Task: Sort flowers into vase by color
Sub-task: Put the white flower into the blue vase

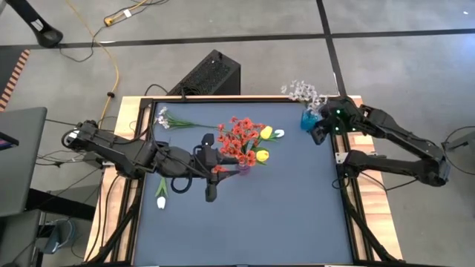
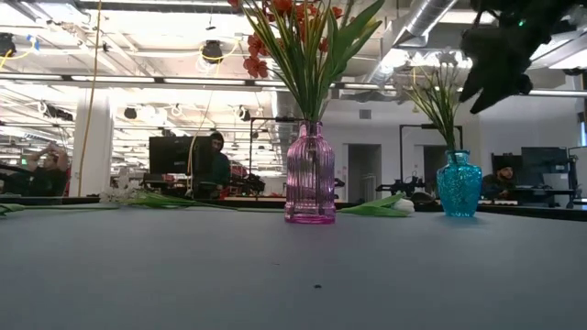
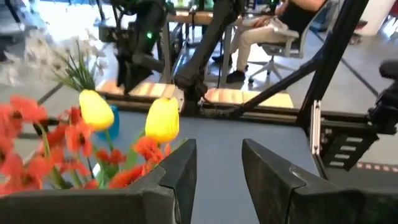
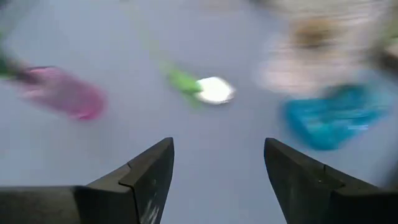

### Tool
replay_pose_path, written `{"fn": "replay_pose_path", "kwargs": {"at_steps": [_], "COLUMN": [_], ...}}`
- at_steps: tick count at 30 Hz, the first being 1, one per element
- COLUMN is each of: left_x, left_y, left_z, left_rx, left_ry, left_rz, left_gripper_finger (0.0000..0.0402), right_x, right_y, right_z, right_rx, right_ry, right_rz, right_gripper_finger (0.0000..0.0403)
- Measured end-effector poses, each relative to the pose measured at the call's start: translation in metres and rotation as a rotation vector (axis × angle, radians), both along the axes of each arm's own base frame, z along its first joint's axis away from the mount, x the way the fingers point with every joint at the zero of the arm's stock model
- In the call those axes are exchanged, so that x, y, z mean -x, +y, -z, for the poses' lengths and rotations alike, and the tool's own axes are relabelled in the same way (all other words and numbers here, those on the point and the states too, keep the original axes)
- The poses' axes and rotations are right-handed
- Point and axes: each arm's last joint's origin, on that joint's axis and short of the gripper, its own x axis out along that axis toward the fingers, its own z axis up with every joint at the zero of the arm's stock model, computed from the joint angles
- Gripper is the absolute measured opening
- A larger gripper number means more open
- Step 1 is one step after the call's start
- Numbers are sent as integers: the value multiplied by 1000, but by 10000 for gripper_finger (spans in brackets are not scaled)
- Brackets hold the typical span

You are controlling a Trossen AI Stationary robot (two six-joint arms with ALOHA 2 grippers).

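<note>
A pink glass vase point(image 2: 309, 174) stands mid-table and holds red blossom bunches point(image 1: 237, 137) and two yellow tulips point(image 3: 163, 119). A blue vase point(image 2: 459, 184) near the far right corner holds white-lilac sprays point(image 1: 300, 91). One white tulip point(image 1: 278, 133) lies flat between the vases. Another white tulip point(image 1: 162, 200) and a lilac spray point(image 1: 163, 117) lie on the left part of the mat. My left gripper point(image 3: 217, 149) is open and empty, just left of the pink vase. My right gripper point(image 4: 217, 146) is open and empty, raised beside the blue vase point(image 4: 333, 118).
The dark mat is bordered by a black frame point(image 1: 338, 159) on a wooden table. A black box point(image 1: 210, 74) sits beyond the far edge. Bare mat point(image 1: 282, 215) stretches across the near half. People sit at desks in the room behind.
</note>
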Motion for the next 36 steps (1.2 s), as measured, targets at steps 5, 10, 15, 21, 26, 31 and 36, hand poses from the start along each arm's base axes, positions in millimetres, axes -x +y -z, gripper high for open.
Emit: {"fn": "replay_pose_path", "kwargs": {"at_steps": [5, 10, 15, 21, 26, 31, 36], "left_x": [-5, -9, -7, 33, 64, 77, 76], "left_y": [7, 32, 79, 145, 197, 233, 249], "left_z": [-11, -22, -29, -45, -21, 33, 87], "left_rx": [-85, -179, -170, -204, -160, -60, -77], "left_ry": [-103, -177, -197, -156, 161, 519, 757], "left_rz": [-2, -3, 25, -196, -393, -503, -416], "left_gripper_finger": [116, 116, 116, 116, 116, 116, 116], "right_x": [-6, -11, -17, -21, -24, -28, -30], "right_y": [12, 24, 36, 51, 65, 78, 90], "right_z": [-1, -2, -2, -3, -3, -7, -10], "right_rx": [-206, -302, -353, -389, -392, -393, -394], "right_ry": [-117, -141, -148, -147, -147, -189, -225], "right_rz": [-114, -171, -217, -224, -215, -246, -262], "right_gripper_finger": [276, 276, 276, 276, 276, 276, 276]}}
